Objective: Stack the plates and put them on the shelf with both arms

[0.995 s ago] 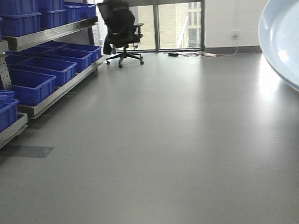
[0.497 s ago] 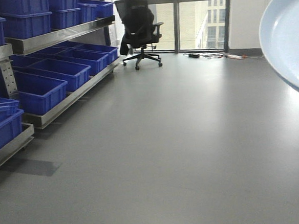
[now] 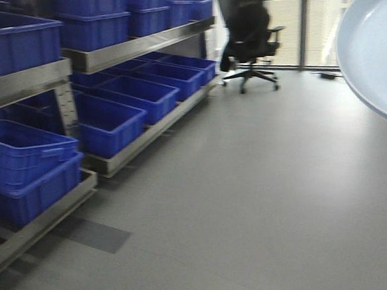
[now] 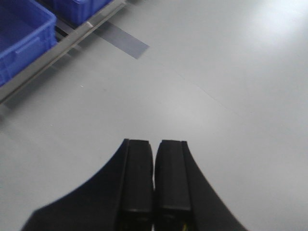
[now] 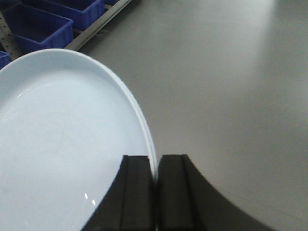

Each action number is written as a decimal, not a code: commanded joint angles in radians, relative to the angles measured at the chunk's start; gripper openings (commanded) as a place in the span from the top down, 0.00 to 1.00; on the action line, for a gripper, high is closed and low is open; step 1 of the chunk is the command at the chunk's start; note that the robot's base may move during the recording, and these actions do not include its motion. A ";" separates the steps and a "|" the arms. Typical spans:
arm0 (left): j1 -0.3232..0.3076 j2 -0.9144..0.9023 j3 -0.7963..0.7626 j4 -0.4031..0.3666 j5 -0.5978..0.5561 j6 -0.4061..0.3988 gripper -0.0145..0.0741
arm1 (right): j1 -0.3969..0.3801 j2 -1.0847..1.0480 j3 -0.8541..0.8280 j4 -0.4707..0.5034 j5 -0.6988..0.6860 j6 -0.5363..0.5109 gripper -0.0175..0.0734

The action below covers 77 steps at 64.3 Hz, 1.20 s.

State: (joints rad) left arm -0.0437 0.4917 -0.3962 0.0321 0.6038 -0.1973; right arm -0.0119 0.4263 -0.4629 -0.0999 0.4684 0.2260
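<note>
Right tool (image 5: pixel 155 185) is pinched on the rim of the pale plate (image 5: pixel 62 144), which fans out to its left, left tool (image 4: pixel 154 180) is clamped together on nothing, and the shelf (image 3: pixel 133 48) of blue bins (image 3: pixel 109 124) lies ahead-left, likely nearer the empty arm.

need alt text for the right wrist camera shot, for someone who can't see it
The right gripper, two black fingers seen from behind, is shut on the rim of a large, glossy, pale blue-white plate that fills the left of the picture. Beyond lies grey floor, with blue bins on a low metal shelf at the top left.
</note>
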 commanded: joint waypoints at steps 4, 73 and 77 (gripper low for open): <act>0.004 0.005 -0.030 -0.003 -0.073 -0.009 0.74 | -0.005 0.008 -0.033 -0.003 -0.092 0.004 0.74; 0.004 0.005 -0.030 -0.003 -0.075 -0.009 0.74 | -0.005 0.008 -0.033 -0.003 -0.091 0.004 0.74; 0.004 0.005 -0.030 -0.003 -0.075 -0.009 0.74 | -0.005 0.008 -0.033 -0.003 -0.091 0.004 0.74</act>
State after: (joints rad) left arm -0.0437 0.4917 -0.3962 0.0321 0.6038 -0.1973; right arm -0.0119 0.4263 -0.4629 -0.0999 0.4769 0.2274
